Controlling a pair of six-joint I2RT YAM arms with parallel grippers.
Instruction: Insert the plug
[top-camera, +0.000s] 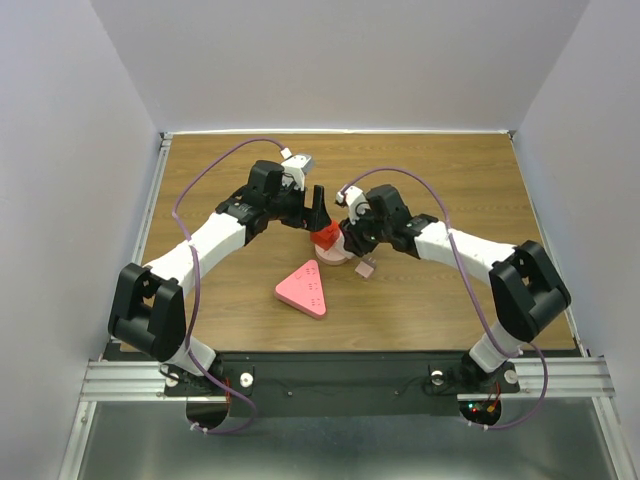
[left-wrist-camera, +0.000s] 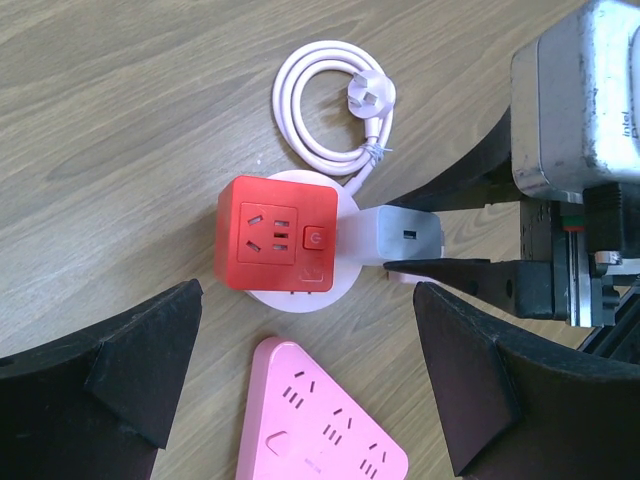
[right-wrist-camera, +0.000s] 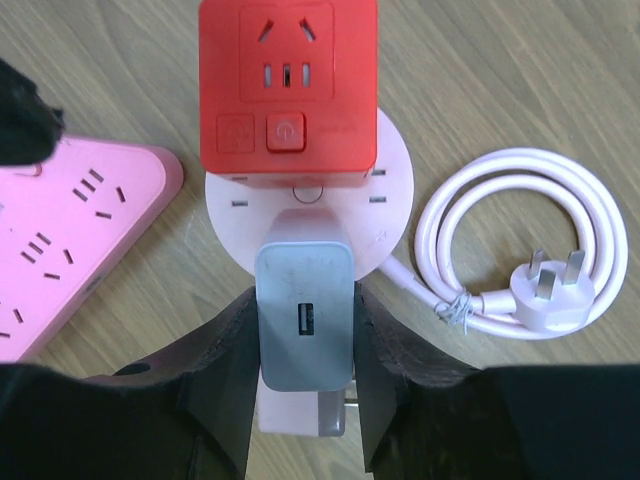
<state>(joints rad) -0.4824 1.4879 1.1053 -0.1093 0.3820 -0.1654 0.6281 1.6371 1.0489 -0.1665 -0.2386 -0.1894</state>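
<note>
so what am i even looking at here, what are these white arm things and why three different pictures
These are two robot arms bolted at the near edge of a wooden table. The top view looks down from above and behind them. The other two pictures come from small cameras on each wrist, so the dark shapes at the bottom are that arm's own fingers.

On the table sits a red cube socket on a round pale pink base, whose white cord lies coiled beside it. A pink triangular power strip lies nearby.

The right gripper is closed on a grey USB charger plug at the base's edge. The left gripper hangs open above, holding nothing.
</note>
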